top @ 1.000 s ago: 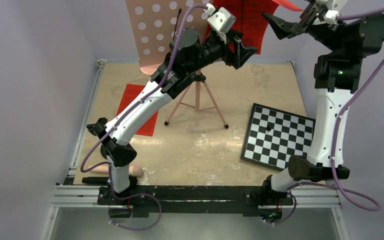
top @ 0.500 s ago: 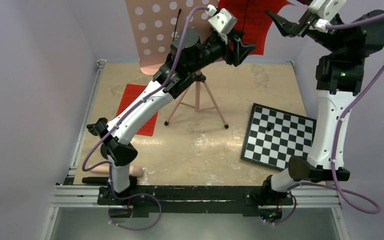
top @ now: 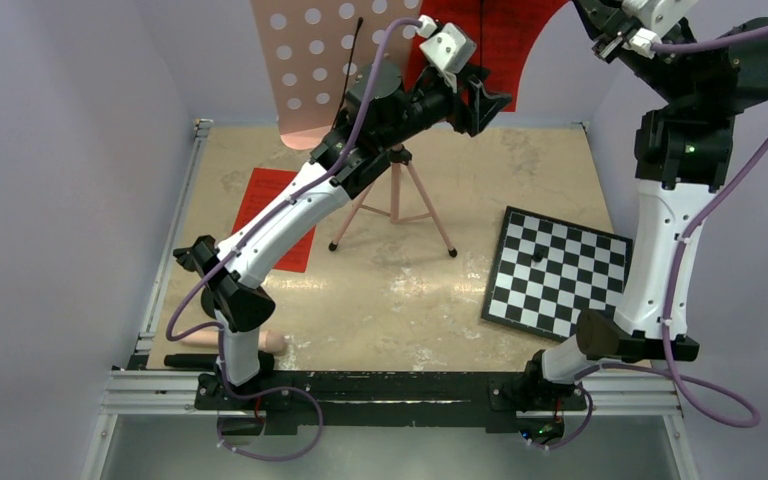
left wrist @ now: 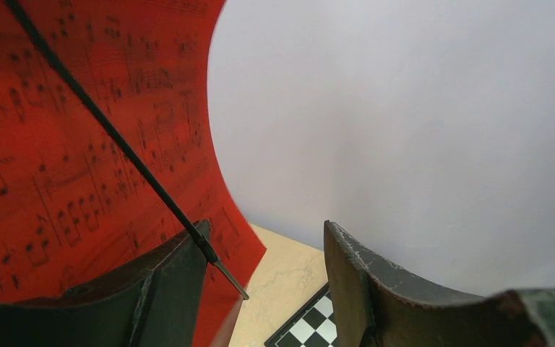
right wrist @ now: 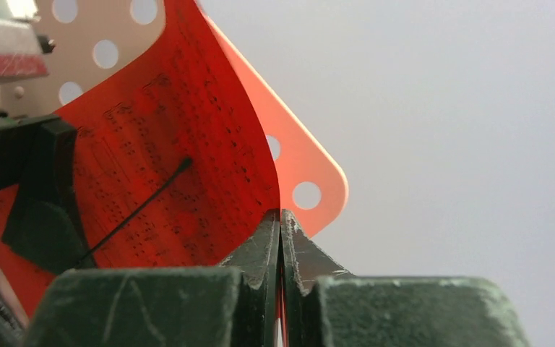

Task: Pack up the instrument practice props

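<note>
The pink music stand's perforated desk (top: 305, 60) rises at the back over its tripod legs (top: 395, 205). A red sheet-music page (top: 505, 35) leans on the desk behind a thin black wire holder (left wrist: 115, 137). My right gripper (right wrist: 280, 213) is shut on this page's (right wrist: 173, 159) right edge, which bows outward. It sits at the top edge of the top view (top: 588, 12). My left gripper (left wrist: 266, 225) is open beside the page's lower corner, the wire's tip between its fingers. Another red page (top: 278, 215) lies flat on the table at the left. A pink rod (top: 260, 342) lies near the left arm's base.
A black-and-white checkerboard (top: 555, 272) lies on the table at the right. A black bar (top: 190, 360) lies beside the pink rod. Grey walls close in the table on the left, back and right.
My right gripper has shut on the red page's edge and moved up and right, bowing the page. My left gripper has narrowed slightly and shifted little.
</note>
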Robot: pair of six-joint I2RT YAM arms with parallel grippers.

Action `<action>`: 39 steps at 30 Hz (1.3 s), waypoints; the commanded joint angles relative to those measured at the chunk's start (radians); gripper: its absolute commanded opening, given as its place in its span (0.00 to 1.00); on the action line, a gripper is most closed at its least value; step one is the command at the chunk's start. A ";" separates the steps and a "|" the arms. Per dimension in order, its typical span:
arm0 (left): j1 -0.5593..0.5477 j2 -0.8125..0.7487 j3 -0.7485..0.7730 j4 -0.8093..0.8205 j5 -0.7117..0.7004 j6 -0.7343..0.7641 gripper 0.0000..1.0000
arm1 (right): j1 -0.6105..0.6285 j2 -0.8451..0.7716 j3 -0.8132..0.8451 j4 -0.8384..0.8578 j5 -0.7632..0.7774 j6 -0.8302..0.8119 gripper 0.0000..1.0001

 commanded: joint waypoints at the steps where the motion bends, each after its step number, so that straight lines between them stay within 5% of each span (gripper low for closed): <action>1: 0.004 -0.024 -0.017 0.046 0.028 -0.001 0.63 | -0.001 0.018 0.076 0.053 0.086 -0.003 0.00; 19: 0.025 -0.065 -0.074 0.083 0.021 0.031 0.70 | 0.004 0.092 0.340 0.317 0.467 0.000 0.00; 28: 0.026 -0.109 -0.114 0.095 -0.002 0.065 0.77 | 0.004 0.030 0.346 0.336 0.470 -0.011 0.00; 39: 0.028 -0.311 -0.251 0.084 -0.075 0.264 0.84 | 0.004 -0.313 -0.103 0.243 0.268 -0.021 0.00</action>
